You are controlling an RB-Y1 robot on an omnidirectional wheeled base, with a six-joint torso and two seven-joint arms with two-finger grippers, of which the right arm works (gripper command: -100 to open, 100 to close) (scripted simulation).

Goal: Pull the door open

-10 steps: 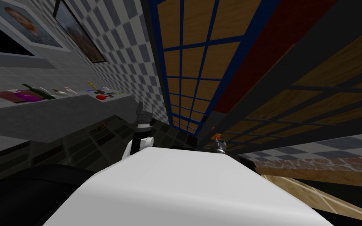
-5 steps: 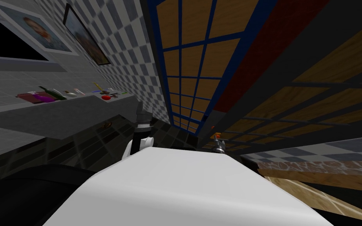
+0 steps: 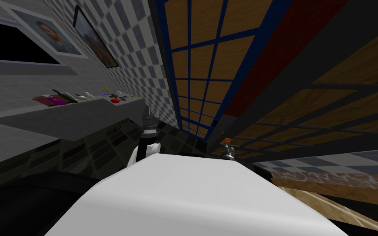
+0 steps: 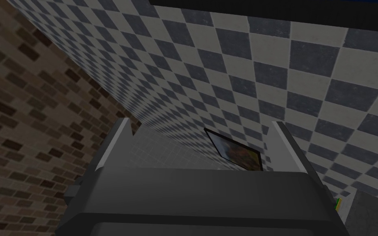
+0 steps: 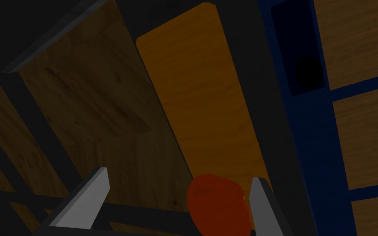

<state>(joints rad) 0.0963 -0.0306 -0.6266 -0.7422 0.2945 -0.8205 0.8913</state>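
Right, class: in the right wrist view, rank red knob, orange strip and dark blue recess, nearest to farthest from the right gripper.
1. red knob, inside the open right gripper.
2. orange strip, behind the knob.
3. dark blue recess, farthest, beyond the strip.

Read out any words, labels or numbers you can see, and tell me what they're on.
No readable text anywhere.
The wood-panelled door and its orange knob carry no lettering.
The framed pictures show images only.
The small items on the grey counter are too small to show any label.

Door [image 5: 94, 114] panels wood-grained, matt; knob [image 5: 219, 205] smooth.
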